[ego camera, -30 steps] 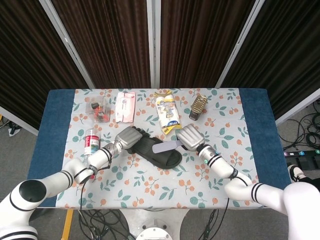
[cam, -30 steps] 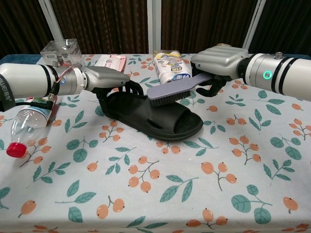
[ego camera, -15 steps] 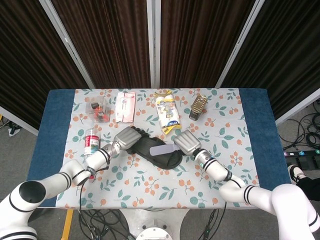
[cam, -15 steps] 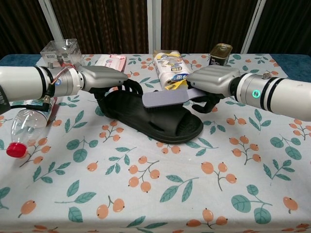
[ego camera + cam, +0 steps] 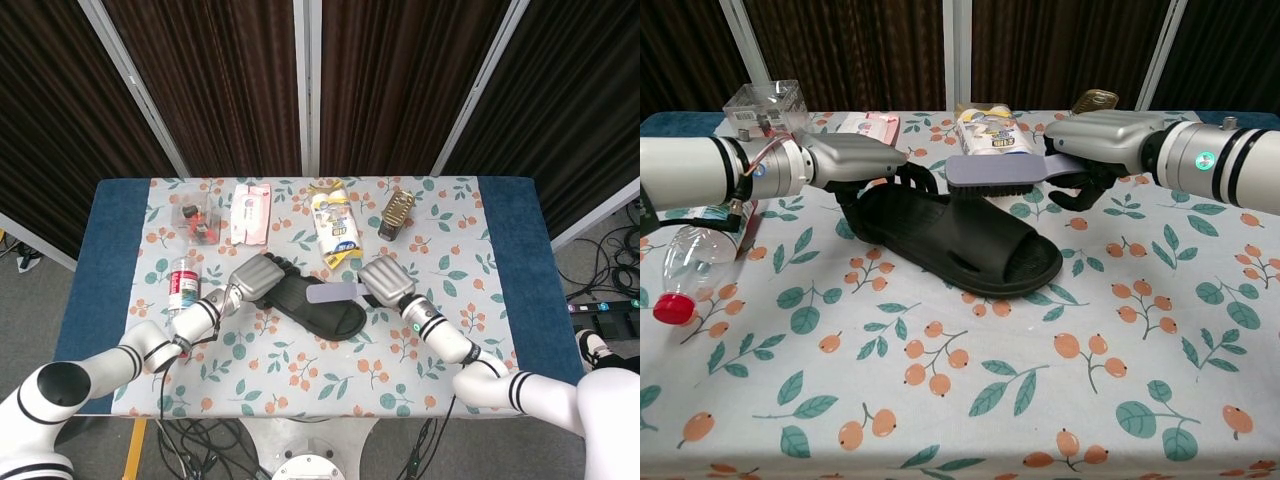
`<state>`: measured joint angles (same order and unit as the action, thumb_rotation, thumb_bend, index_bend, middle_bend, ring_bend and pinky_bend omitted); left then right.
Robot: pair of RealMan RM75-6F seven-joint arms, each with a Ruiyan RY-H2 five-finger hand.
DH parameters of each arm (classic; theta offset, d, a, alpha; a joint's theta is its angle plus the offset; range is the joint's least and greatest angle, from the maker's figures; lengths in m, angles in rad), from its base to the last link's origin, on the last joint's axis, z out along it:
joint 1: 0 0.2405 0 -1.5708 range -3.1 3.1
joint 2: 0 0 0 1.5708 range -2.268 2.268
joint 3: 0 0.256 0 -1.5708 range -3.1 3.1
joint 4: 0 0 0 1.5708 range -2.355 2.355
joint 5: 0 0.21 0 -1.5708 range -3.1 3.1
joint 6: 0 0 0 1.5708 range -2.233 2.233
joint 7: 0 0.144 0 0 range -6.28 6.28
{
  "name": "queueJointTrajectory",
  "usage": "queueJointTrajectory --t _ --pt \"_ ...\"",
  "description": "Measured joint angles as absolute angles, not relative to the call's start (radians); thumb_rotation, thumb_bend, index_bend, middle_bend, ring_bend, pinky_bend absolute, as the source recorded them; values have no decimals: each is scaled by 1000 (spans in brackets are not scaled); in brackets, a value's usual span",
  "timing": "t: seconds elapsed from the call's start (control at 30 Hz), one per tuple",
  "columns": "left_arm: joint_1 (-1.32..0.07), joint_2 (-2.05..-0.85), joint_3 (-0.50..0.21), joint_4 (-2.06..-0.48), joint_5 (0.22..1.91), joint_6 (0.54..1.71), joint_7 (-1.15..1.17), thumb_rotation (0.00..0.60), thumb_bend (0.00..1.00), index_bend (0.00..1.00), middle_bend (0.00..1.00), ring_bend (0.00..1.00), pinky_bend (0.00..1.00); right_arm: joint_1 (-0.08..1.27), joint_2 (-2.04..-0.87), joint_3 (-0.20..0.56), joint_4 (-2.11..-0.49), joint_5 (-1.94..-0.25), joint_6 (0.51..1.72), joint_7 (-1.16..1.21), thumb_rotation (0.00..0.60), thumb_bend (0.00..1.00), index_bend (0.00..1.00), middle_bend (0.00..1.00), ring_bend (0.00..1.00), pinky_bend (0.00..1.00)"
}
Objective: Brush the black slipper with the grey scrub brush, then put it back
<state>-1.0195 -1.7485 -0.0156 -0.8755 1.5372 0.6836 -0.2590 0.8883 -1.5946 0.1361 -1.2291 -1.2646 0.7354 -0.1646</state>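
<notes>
The black slipper [image 5: 970, 245] [image 5: 325, 308] lies on the floral cloth at mid-table, toe toward the right. My left hand [image 5: 855, 160] [image 5: 256, 273] holds its heel end [image 5: 905, 185]. My right hand [image 5: 1098, 145] [image 5: 382, 278] grips the handle of the grey scrub brush [image 5: 996, 172] [image 5: 333, 293]. The brush is level, bristles down, hovering just above the slipper's strap.
A plastic bottle with a red cap [image 5: 688, 262] lies at the left. Along the back stand a clear box [image 5: 765, 105], a pink packet [image 5: 251, 214], a yellow-white wipes pack [image 5: 335, 228] and a tin can [image 5: 396, 215].
The brush was at the slipper's strap half a second ago, then moved slightly to the right, and is now level above the strap. The left hand stayed on the heel.
</notes>
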Motion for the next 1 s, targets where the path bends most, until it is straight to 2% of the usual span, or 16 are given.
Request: queueJointTrajectory --t 0.13,0.27,0.53,0.7,0.83,1.0 --pt "-1023 -1745 -20 -881 1528 676 -247 600 276 365 439 263 265 910 -1645 141 -1171 -1231 703 -207 600 427 1000 1000 1000 1000" --pt "-1023 -1743 -16 -883 1525 670 -240 600 276 365 438 263 266 917 -1648 122 -1170 -1195 655 -250 600 428 1000 1000 1000 1000" --pt "-1027 -1744 -17 -881 1516 658 -238 600 276 365 437 263 265 901 -1535 71 -1292 -1183 621 -274 600 443 1000 1000 1000 1000" --pt "-1027 -1742 -17 -888 1512 657 -229 600 276 365 437 263 266 890 -1476 71 -1346 -1203 653 -267 600 445 1000 1000 1000 1000" --pt "-1027 -1739 -18 -895 1507 654 -221 600 276 365 436 263 266 895 -1507 101 -1308 -1230 700 -231 600 431 1000 1000 1000 1000" --pt "-1024 -1741 -18 -898 1499 651 -214 600 275 365 436 263 265 921 -1586 119 -1204 -1235 685 -220 600 397 1000 1000 1000 1000"
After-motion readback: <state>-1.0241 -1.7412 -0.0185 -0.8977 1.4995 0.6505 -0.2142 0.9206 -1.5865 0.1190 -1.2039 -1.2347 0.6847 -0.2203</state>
